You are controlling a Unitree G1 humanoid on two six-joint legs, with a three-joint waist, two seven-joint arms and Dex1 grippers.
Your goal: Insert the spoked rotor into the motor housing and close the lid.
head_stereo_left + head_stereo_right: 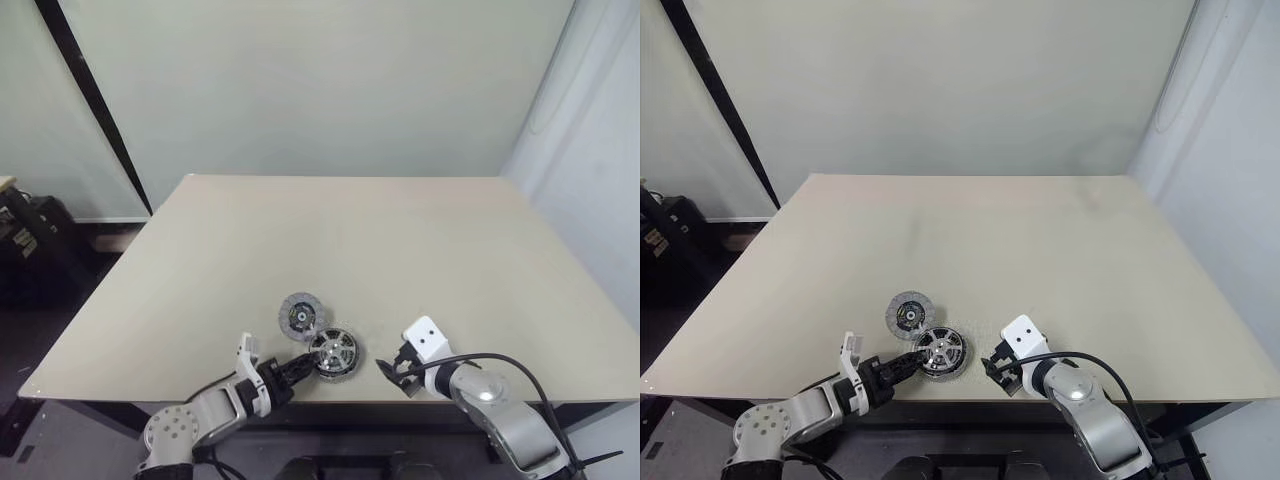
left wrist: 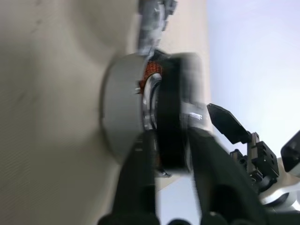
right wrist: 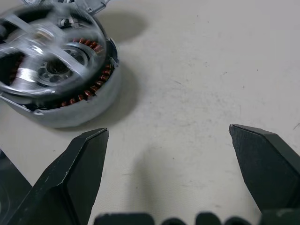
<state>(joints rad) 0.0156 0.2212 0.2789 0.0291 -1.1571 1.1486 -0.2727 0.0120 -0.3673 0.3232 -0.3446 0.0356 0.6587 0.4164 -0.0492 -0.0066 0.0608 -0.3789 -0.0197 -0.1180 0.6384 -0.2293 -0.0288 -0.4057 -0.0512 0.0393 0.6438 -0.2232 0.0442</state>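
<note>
The motor housing [image 1: 334,355] sits near the table's front edge, its copper windings [image 3: 89,89] showing under the rim. The spoked rotor [image 3: 44,56] lies tilted in its top, blurred, its dark rim [image 2: 171,117] standing out from the grey shell [image 2: 119,117]. My left gripper [image 1: 302,367] reaches in from the left and sits at the rotor's near edge. The lid [image 1: 300,316], a flat grey disc, lies on the table just behind and left of the housing. My right gripper [image 3: 168,131] hovers open just right of the housing, with nothing between its fingers.
The beige table [image 1: 400,250] stretches away behind the parts. Its front edge [image 1: 500,402] runs just under both grippers. A pale wall stands behind, and a black post [image 1: 95,100] leans at the left.
</note>
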